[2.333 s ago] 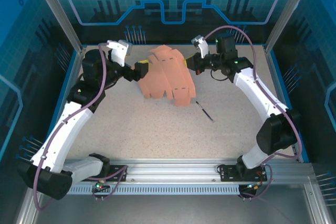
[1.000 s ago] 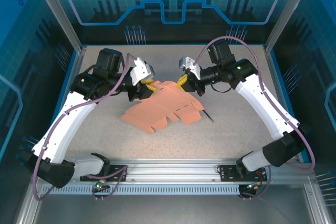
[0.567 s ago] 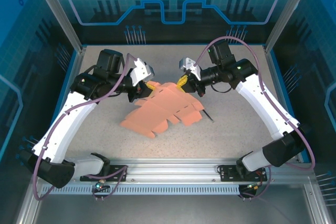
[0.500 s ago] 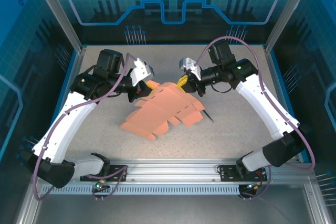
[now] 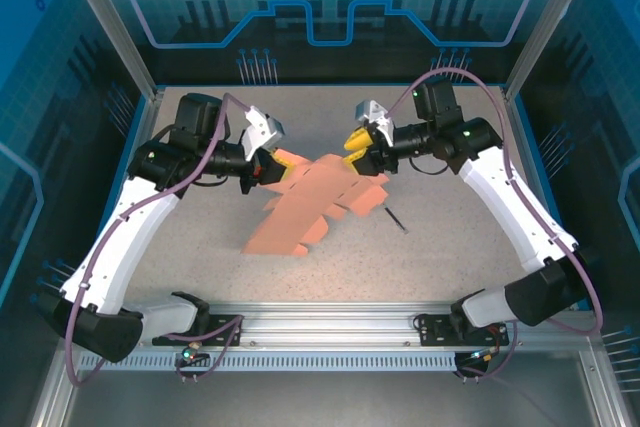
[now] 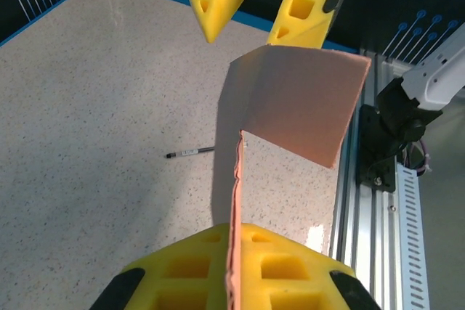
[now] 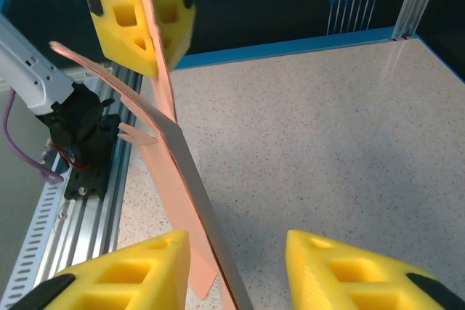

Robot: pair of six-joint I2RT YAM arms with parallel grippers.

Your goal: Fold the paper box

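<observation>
Left gripper (image 5: 270, 164) is pinching the paper box (image 5: 315, 202) by its edge, holding it up mid-desk (image 5: 200, 237). Right gripper (image 7: 232, 259) is standing spread around the far end. The wrist views are showing that gap; the top view is blurring it. Pen (image 5: 393, 219) is lying just beside the sheet.

**Layout around the paper box**

I saw the paper box (image 5: 315, 202) near the middle of the table (image 5: 200, 257), with its far edge raised and its near flaps hanging above the surface. The left gripper (image 5: 272, 167) sat at the box's far left corner, pinching that edge. The right gripper (image 5: 358, 153) sat at its far right end, with the sheet passing between its fingers. A thin stick (image 5: 395, 219) lay on the table just right of the box. The rail (image 5: 330, 319) ran in front of the box, well apart.
</observation>
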